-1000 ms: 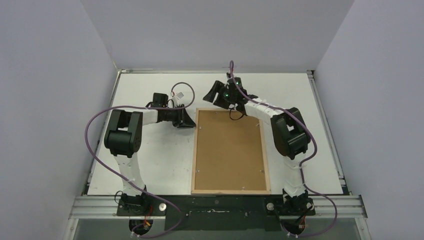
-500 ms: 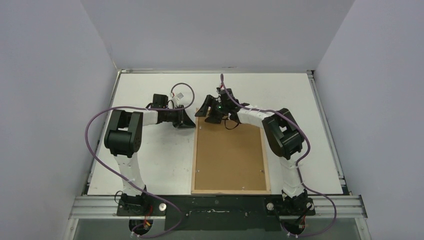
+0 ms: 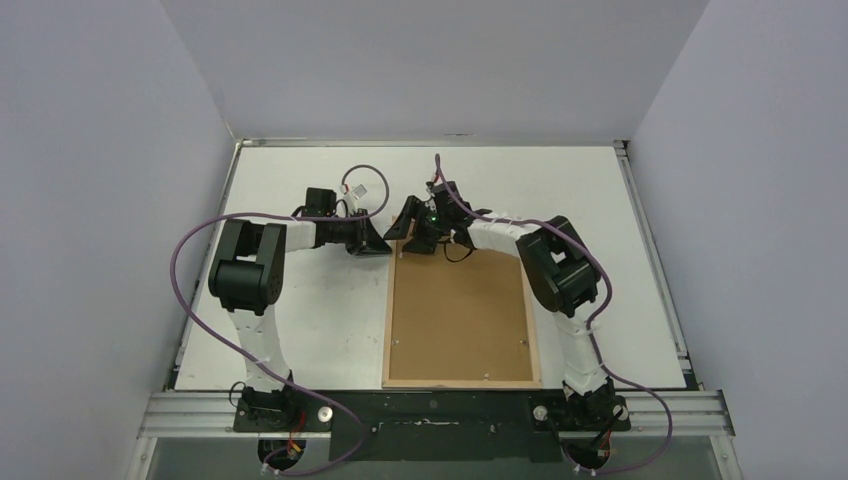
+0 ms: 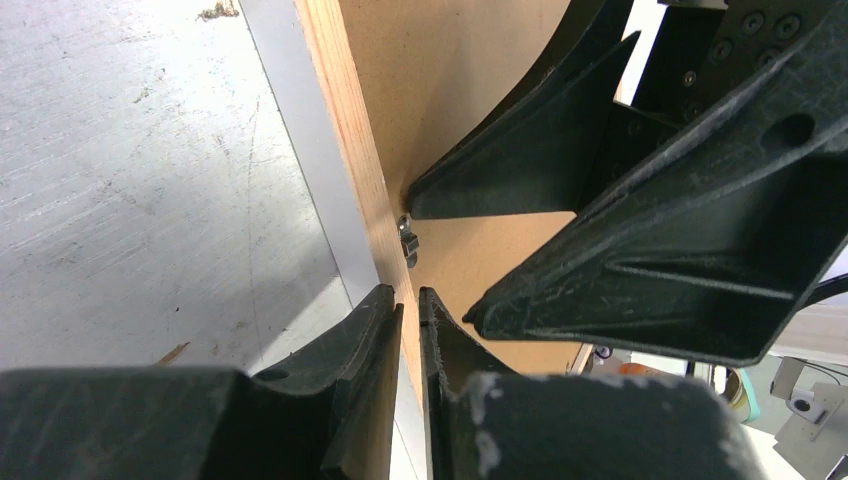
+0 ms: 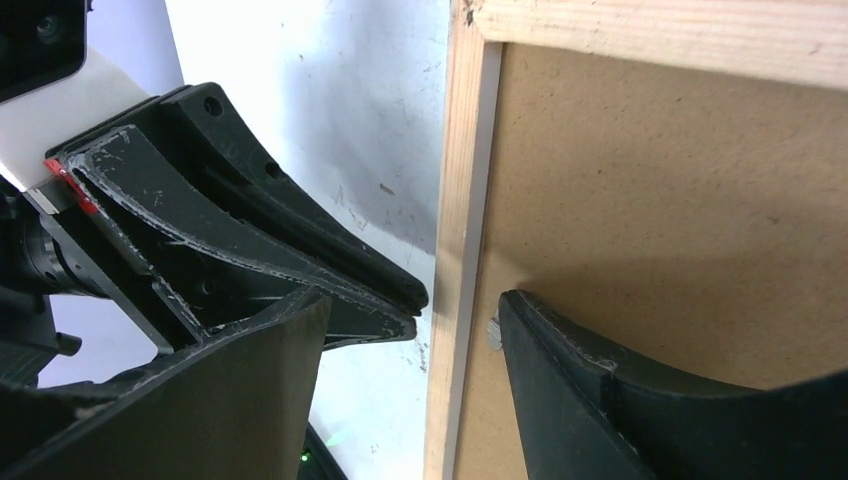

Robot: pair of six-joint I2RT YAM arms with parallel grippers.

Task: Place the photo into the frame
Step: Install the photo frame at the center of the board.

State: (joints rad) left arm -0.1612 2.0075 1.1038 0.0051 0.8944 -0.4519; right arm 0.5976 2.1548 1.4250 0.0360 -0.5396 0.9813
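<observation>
Looks unfinished, and probably early. At the left, finds the left gripper (image 4: 410,300) drawn nearly closed, pinching the left bar of the frame (image 4: 340,110) between its fingertips near the far corner, as far as the wrist view tells. Finds the frame lying back-up on the table (image 3: 300,330), stretching from that pinch off to the right and back toward the arm bases, with the brown backing panel (image 3: 460,300) seated inside the bars and a small metal tab (image 4: 407,240) just ahead of the left fingertips. Further right, finds the right gripper (image 5: 414,305) well open and holding nothing, straddling that same bar: one finger over bare table outside it, the other on or just above the panel beside the tab. Sees no photo near either gripper or anywhere else; cannot tell whether hidden under the panel or out of view. Judges nothing confirmed as done: likely needs the panel out, the print in, the panel back. Counts two grippers, one frame, one backing panel, one tab close up, no photo.
</observation>
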